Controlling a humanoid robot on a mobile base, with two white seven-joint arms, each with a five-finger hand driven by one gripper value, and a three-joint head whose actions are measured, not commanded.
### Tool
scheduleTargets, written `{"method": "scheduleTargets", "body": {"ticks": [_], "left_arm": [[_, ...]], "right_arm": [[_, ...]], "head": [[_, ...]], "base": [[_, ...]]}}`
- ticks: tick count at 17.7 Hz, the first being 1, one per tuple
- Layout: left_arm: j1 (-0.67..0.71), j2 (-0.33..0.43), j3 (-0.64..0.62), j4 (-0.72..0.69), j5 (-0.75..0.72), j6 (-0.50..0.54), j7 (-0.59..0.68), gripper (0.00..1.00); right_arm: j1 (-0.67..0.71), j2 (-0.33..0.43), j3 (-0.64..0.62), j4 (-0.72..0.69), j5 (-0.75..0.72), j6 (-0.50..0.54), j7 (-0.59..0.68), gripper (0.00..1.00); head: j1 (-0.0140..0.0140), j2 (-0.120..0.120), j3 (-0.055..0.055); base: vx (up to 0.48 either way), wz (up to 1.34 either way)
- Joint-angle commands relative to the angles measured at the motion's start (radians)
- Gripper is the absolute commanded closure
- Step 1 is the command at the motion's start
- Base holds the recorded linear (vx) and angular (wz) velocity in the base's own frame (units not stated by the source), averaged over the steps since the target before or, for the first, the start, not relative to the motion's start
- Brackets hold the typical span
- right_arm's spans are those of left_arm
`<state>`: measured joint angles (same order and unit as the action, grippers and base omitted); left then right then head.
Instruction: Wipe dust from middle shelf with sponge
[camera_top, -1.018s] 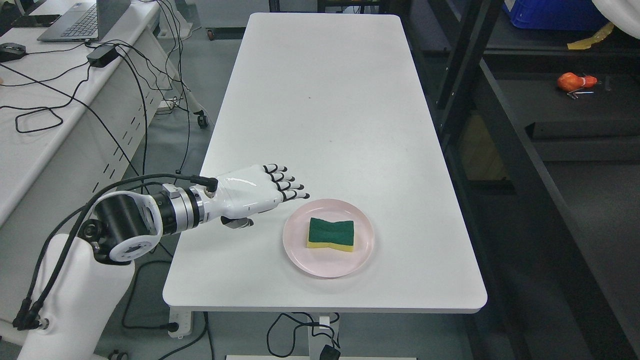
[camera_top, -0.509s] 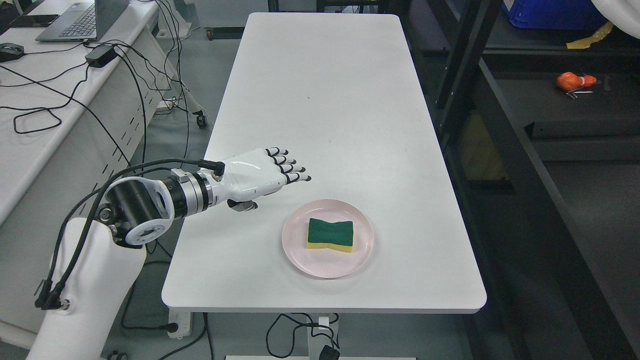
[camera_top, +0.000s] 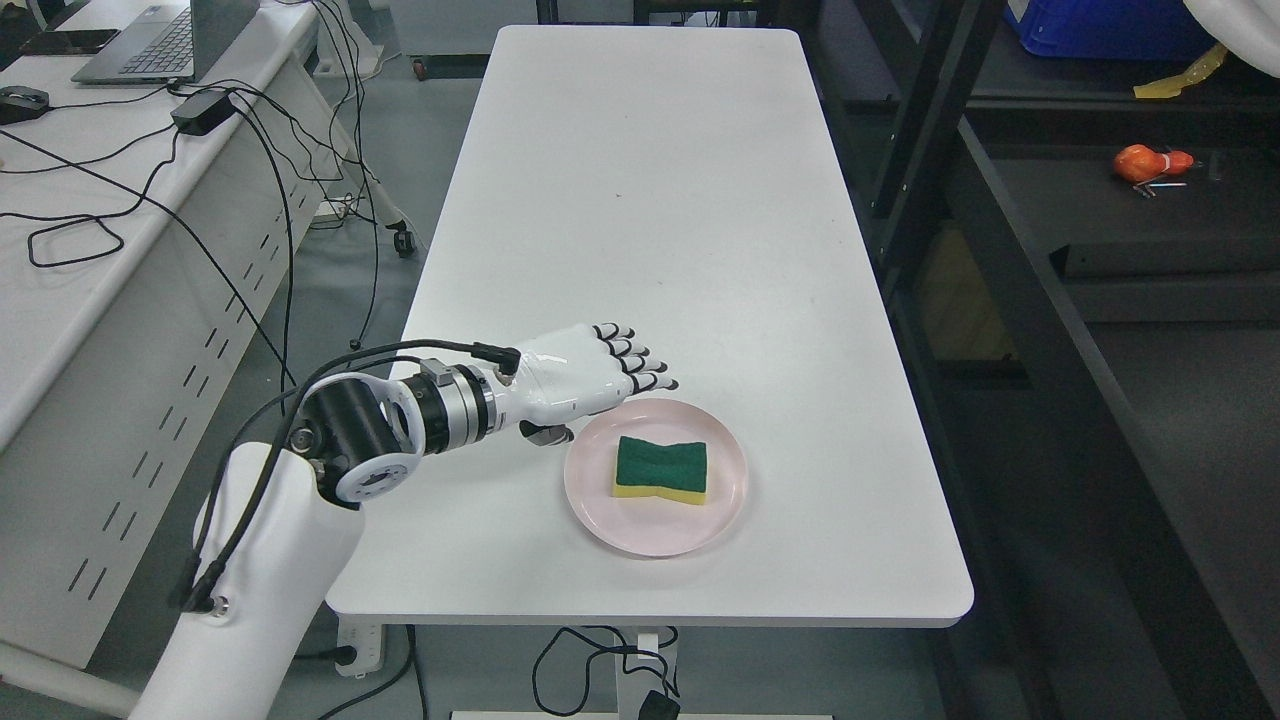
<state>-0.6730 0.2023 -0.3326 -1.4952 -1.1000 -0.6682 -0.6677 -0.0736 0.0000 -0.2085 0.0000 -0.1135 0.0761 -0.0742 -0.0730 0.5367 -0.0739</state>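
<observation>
A sponge (camera_top: 661, 469) with a green top and yellow base lies flat on a pink plate (camera_top: 600, 505) near the front of the white table (camera_top: 640, 200). My left hand (camera_top: 590, 390) hovers palm down at the plate's upper left rim, fingers stretched out and empty, their black tips just left of and above the sponge. The dark shelf unit (camera_top: 1100, 330) stands along the table's right side. My right arm does not show.
An orange object (camera_top: 1146, 162) lies on a shelf board at the upper right, with a blue bin (camera_top: 1100, 28) above it. A desk (camera_top: 90, 230) with a laptop (camera_top: 160, 40) and trailing cables stands at the left.
My left hand first rose and drew back a little, then swung right and down until its fingertips reach over the plate's rim. The sponge and plate have not moved.
</observation>
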Motion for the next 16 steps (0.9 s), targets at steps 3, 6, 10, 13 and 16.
{"method": "scheduleTargets", "body": {"ticks": [3,6,10,13,16], "left_arm": [[0.007,-0.106,-0.108,0.084,-0.011,0.002,0.005,0.07],[0.035,-0.104,-0.106,0.084,-0.011,0.002,0.005,0.07],[0.055,-0.1,-0.103,0.082,-0.011,0.002,0.005,0.06],[0.055,-0.098,-0.1,0.084,-0.011,0.002,0.005,0.07],[0.053,-0.099,-0.094,0.082,-0.023,0.002,0.005,0.07]], "right_arm": [[0.0,-0.017,0.0,-0.017,0.0,0.001,0.001,0.0],[0.0,-0.017,0.0,-0.017,0.0,0.001,0.001,0.0],[0.0,-0.017,0.0,-0.017,0.0,0.001,0.001,0.0],[0.0,-0.017,0.001,-0.017,0.0,0.001,0.001,0.0],[0.0,-0.017,0.0,-0.017,0.0,0.001,0.001,0.0]], "head": [[0.0,0.0,0.0],[0.0,0.0,0.0],[0.0,0.0,0.0],[0.0,0.0,0.0],[0.0,0.0,0.0]], "base": [[0.0,0.0],[0.0,0.0],[0.0,0.0],[0.0,0.0],[0.0,0.0]]}}
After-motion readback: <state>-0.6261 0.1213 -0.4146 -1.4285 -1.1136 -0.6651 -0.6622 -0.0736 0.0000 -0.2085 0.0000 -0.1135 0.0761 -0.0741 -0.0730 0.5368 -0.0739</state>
